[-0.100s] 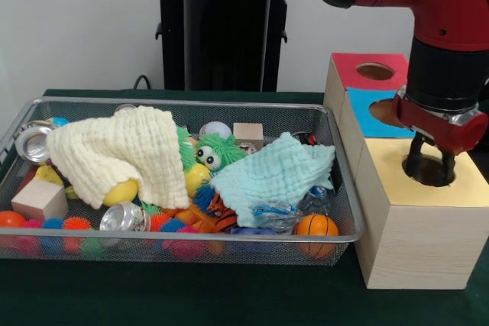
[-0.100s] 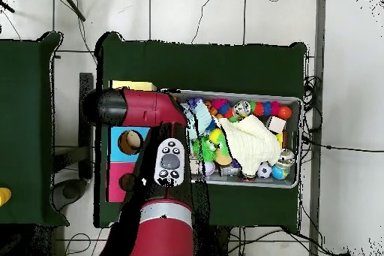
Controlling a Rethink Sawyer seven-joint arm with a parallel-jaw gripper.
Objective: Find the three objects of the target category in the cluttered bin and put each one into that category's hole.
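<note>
The gripper [image 1: 429, 164] hangs over the round hole of the yellow box top [image 1: 397, 177], and its two dark fingers reach down into the hole. They stand a little apart, and I see nothing between them. The yellow part is the nearest of three on the wooden box [image 1: 409, 246]; behind it come the blue top [image 1: 367, 116] and the red top [image 1: 359, 70], each with its own hole.

The wire bin [image 1: 191, 248] stands just beside the box on the green surface [image 1: 176, 295]. It is full of small things (many lie half under cloths). A cream cloth [image 1: 114, 154] covers the left part and a light blue cloth [image 1: 275, 173] lies to the right of the middle. Between them sits a green fuzzy toy with eyes [image 1: 215, 152]. An orange ball [image 1: 316, 227] rests at the front right corner, a wooden block [image 1: 40, 198] at the left, and a shiny metal cup [image 1: 124, 217] near the front wall.

In the overhead view the red arm [image 2: 146, 108] hides the yellow hole.
</note>
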